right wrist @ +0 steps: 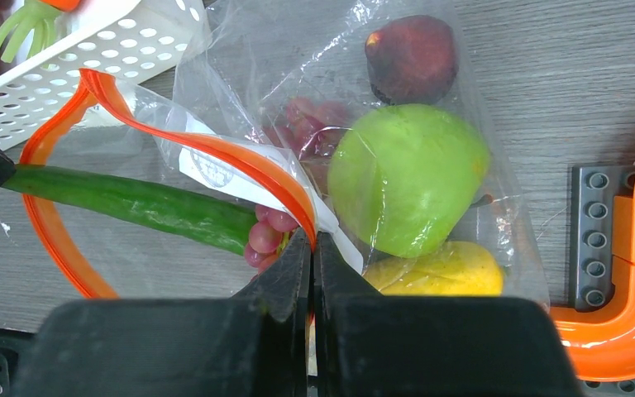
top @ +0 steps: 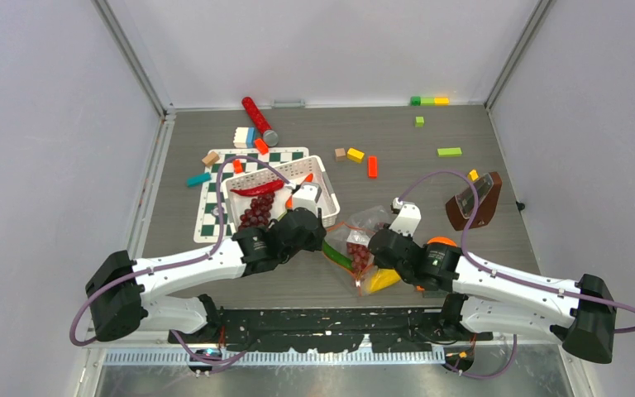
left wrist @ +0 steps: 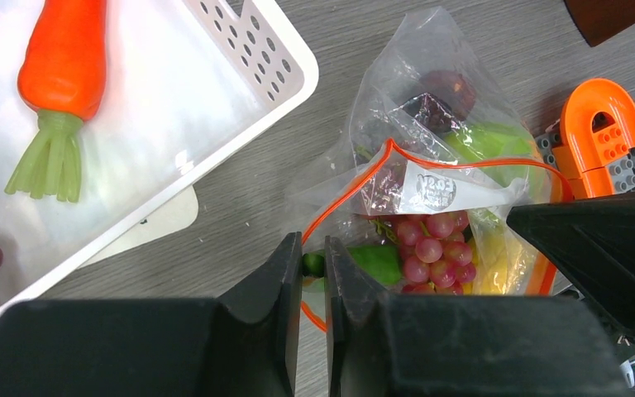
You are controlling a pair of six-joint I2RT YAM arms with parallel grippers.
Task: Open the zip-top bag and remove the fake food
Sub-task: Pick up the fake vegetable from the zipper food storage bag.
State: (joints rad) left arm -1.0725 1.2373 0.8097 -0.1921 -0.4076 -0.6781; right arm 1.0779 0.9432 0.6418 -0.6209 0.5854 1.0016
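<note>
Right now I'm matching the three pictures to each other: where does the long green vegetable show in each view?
Top external: long green vegetable, centre, below-right of the white basket.
Left wrist: long green vegetable, bottom centre; white basket upper left.
Right wrist: long green vegetable, left of centre; white basket top left.
Shared landmark: the white basket.

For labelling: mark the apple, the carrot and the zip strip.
apple (right wrist: 405, 178), right wrist view, middle of its green skin
carrot (left wrist: 64, 54), left wrist view, its orange body
zip strip (right wrist: 215, 147), right wrist view, upper orange band
</note>
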